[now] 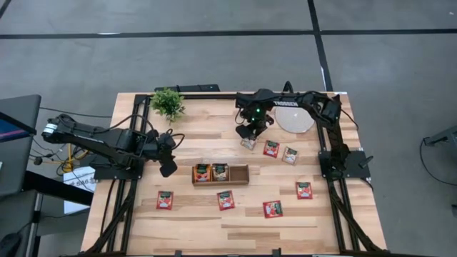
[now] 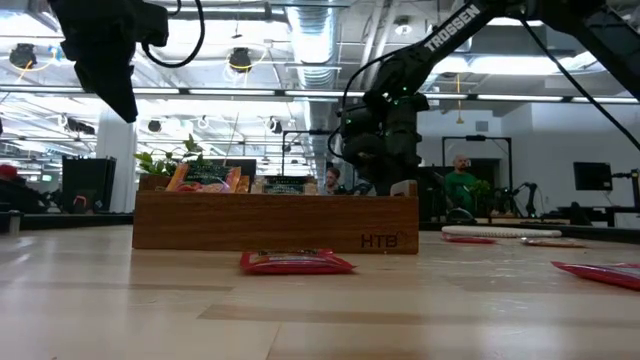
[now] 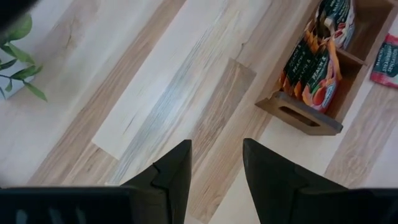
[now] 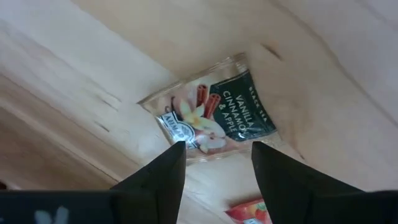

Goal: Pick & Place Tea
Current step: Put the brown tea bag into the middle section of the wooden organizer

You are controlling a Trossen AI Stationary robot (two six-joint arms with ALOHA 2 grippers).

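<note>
Bench (image 1: 143, 221), pale wood planks, viewed from above. Tray (image 1: 220, 173), brown wood, three compartments, near bench centre; its left and middle compartments hold sachets standing on edge (image 1: 211, 171), the right one shows only wood. Loose red sachets lie flat on the bench: one at 8 o'clock from the tray (image 1: 165, 200), one at 6 o'clock (image 1: 226, 200), one at 5 o'clock (image 1: 272, 209), one at 4 o'clock (image 1: 304, 190), one at 2 o'clock (image 1: 270, 148). A pale sachet (image 1: 290, 155) lies just right of that last one. Another pale sachet (image 4: 211, 120), printed "Vanilla Cinnamon & Apple", lies flat at 1 o'clock from the tray, directly beneath the right pincer (image 4: 213, 163); the fingers (image 4: 163, 174) are spread apart and, in the wrist view, sit over its near edge; contact cannot be told. Left pincer (image 3: 215, 163) hovers over bare bench at 9 o'clock from the tray, fingers parted, holding nothing. Plant (image 1: 168, 103), small and green, at the far left corner. Round white plate (image 1: 295, 116) at the far right.
</note>
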